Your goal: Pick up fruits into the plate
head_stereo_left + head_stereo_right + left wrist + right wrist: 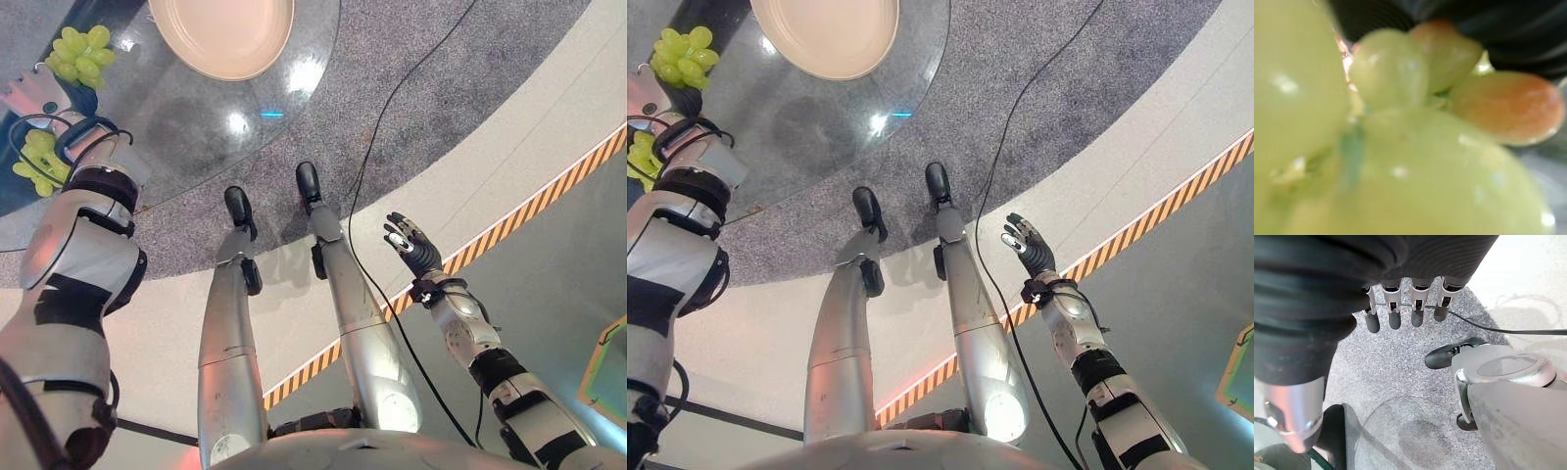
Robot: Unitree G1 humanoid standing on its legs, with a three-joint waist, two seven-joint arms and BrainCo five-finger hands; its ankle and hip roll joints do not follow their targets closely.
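The left hand (39,93) lies among the green grapes (80,54) on the glass tabletop (211,122), its fingers' state unreadable. Judged best: secure one cluster before lifting toward the plate (223,34) beyond. The right hand (409,242) hangs spread.

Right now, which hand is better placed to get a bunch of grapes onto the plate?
Left. The left hand is over the glass table, between the two bunches of green grapes, which crowd its wrist view; its fingers are hidden. The plate sits nearby. The right hand hangs open over the floor, away from the table.
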